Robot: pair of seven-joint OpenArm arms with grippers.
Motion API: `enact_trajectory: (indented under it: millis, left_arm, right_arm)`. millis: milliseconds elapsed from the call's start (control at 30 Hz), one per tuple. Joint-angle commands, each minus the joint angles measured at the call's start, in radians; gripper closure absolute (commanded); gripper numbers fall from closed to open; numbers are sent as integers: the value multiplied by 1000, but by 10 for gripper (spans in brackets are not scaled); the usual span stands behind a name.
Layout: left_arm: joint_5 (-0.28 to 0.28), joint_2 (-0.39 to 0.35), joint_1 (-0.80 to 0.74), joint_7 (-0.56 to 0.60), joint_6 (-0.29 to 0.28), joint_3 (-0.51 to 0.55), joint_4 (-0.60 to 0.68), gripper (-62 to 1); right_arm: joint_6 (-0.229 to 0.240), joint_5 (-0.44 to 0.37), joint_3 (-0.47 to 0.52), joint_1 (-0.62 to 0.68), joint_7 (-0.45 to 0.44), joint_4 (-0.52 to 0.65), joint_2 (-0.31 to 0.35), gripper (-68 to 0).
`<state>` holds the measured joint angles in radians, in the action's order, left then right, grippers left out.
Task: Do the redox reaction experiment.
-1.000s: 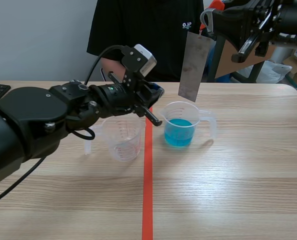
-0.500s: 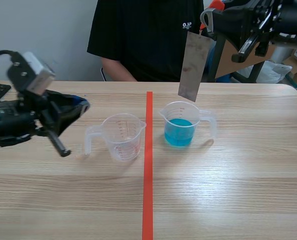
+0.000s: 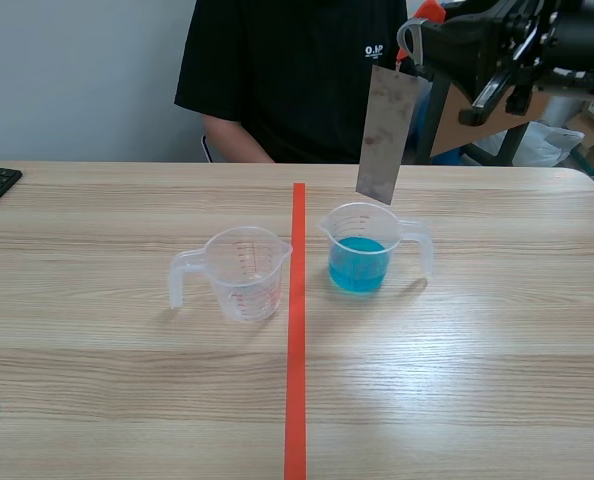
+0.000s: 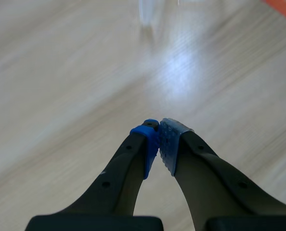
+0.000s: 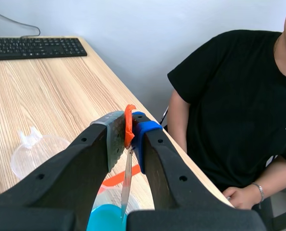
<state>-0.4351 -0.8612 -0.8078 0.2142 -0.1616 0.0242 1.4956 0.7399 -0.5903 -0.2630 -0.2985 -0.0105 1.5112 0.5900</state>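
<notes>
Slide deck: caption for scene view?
Right end effector holds metal strip above the blue-liquid cup; empty cup alongside.

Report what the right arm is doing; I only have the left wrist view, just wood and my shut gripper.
Observer: The right gripper is shut on a metal strip, which hangs down from it, raised high.
Operator: Say what lies beneath it.
Observer: A clear cup of blue liquid; the strip's lower end is about level with the cup's rim, not down in the liquid.
Operator: List anything else nearby.
Observer: An empty clear cup stands across the orange tape line from it.
</notes>
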Motion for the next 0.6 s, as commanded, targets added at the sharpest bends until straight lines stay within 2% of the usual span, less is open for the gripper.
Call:
enact_trajectory:
  millis: [0, 200, 567]
  left_arm:
    - [-3, 33, -25, 14, -5, 26, 0, -40]
    - [-2, 109, -187, 13, -5, 116, 0, -40]
    - [-2, 265, -278, -24, -6, 123, -12, -40]
  right_arm:
    - [6, 8, 5, -11, -14, -22, -13, -15]
    - [6, 37, -12, -13, -31, -99, -52, -15]
    - [6, 166, -50, -20, -123, -261, -138, -15]
